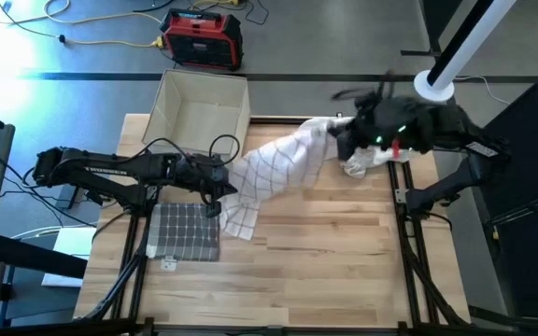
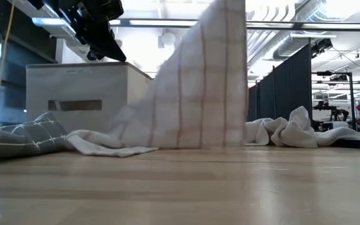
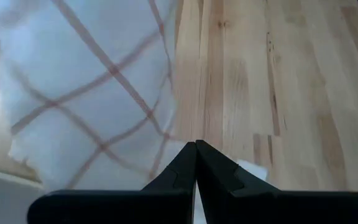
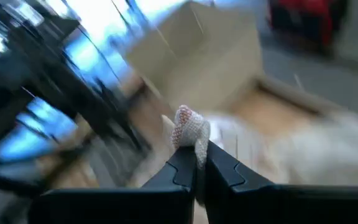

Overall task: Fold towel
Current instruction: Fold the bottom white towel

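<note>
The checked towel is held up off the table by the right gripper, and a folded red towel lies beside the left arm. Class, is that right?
Not quite: the folded towel is grey, not red, as the high view shows. The rest holds: the right gripper lifts the checked towel.

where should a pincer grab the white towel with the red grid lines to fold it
Grip the free lower corner of the white towel with red grid lines, coming from above on the open table side. That corner lies flat on the wooden table, while the right pincer is shut on a raised part.
</note>
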`<state>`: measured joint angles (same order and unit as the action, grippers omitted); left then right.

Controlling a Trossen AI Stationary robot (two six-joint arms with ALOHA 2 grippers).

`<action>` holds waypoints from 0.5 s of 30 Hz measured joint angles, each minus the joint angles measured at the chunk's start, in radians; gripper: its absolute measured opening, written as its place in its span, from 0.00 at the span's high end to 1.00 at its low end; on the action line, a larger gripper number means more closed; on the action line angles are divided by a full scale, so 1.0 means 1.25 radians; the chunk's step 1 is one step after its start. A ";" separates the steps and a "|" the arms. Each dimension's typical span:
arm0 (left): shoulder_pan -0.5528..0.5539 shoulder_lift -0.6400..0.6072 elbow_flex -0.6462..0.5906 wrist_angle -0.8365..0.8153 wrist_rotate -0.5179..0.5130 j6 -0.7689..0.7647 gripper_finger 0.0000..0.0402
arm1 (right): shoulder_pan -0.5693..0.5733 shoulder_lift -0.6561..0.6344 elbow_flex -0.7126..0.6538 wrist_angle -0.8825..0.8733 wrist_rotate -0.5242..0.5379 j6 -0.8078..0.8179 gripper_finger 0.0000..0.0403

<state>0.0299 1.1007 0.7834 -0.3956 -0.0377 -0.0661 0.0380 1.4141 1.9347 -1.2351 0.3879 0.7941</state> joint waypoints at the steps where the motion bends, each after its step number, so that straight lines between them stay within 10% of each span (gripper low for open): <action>1: 0.000 0.000 -0.005 -0.001 0.001 0.003 1.00 | 0.014 0.011 0.000 -0.058 -0.003 0.049 1.00; 6: -0.017 0.000 -0.016 -0.014 0.023 0.025 1.00 | 0.082 0.086 -0.002 -0.274 -0.019 0.283 1.00; 15: -0.061 0.000 -0.016 -0.014 0.064 0.092 1.00 | 0.194 0.134 -0.001 0.266 -0.158 0.195 1.00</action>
<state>-0.0465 1.1011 0.7639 -0.4126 0.0430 0.0488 0.2802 1.5820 1.9333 -0.9029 0.1903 1.0378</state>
